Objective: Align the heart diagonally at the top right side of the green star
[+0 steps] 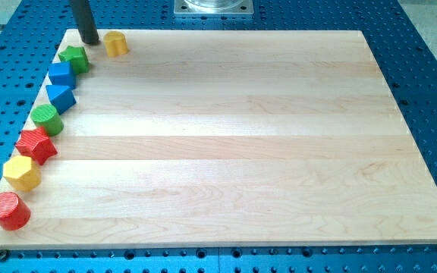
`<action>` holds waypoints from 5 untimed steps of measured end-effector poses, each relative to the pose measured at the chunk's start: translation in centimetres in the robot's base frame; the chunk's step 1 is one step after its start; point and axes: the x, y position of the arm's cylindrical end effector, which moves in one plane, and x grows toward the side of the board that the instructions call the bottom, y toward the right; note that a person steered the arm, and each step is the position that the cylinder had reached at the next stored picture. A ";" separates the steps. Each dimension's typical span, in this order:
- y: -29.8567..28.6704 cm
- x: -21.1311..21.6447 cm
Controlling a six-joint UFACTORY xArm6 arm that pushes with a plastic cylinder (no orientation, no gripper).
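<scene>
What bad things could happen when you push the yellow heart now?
1. The yellow heart sits near the board's top edge; a stray push might slide it off.
2. My tip stands between the heart and the green star, so it could nudge the star into the blue block touching it.

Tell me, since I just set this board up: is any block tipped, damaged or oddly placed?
Nothing damaged or tipped. All blocks hug the board's left edge; only the yellow heart sits apart, right of my tip and the green star.
</scene>
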 end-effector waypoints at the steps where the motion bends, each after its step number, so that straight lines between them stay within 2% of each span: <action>1: 0.5 0.2; 5: 2.8 0.3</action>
